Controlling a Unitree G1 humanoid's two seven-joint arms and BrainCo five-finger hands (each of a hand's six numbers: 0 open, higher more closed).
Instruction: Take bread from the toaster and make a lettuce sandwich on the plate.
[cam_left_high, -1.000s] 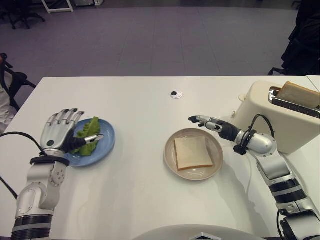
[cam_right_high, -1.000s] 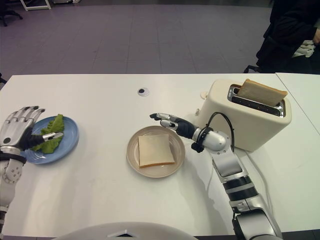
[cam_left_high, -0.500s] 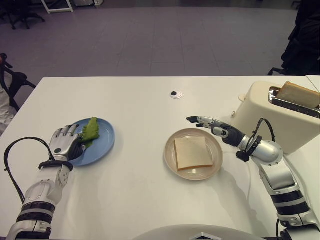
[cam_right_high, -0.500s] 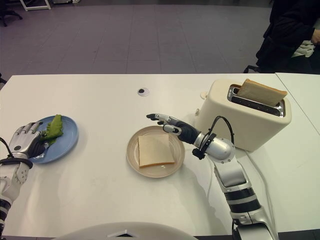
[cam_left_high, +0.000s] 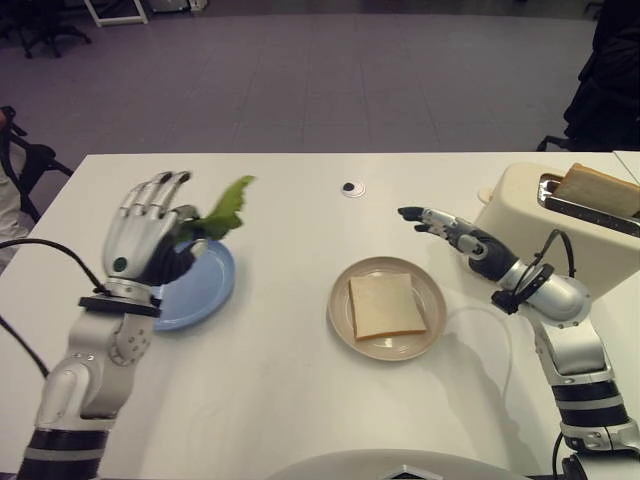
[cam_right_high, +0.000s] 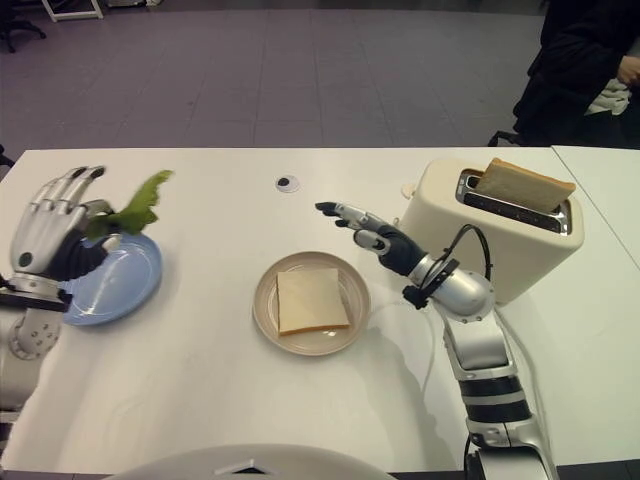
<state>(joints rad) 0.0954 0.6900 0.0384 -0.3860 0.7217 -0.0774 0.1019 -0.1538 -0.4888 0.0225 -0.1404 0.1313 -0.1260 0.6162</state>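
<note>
At the left of the table (cam_left_high: 270, 390), my left hand (cam_left_high: 135, 240) is raised above the blue plate (cam_left_high: 200, 290) with the lettuce (cam_left_high: 225, 212) pinched at one end between thumb and fingers, the free end sticking out to the right. I judge the leaf very light, limp and easy to tear or let slip, so a gentle pinch near the thicker stem end suits it better than a squeeze, and it will likely flop when it is set down. A small white disc (cam_left_high: 349, 187) with a black spot sits farther back on the table, well apart from my path. In the middle, the beige plate (cam_left_high: 333, 305) carries one slice of bread (cam_left_high: 385, 306) lying flat, and nothing lies between the leaf and that slice. To the right, my right hand (cam_left_high: 450, 232) hovers with fingers stretched out and nothing in it, between the beige plate and the toaster (cam_left_high: 520, 240). A second slice (cam_left_high: 598, 190) stands upright in the toaster slot; I expect it to be stiff and crumbly, best taken by its exposed top edge.
</note>
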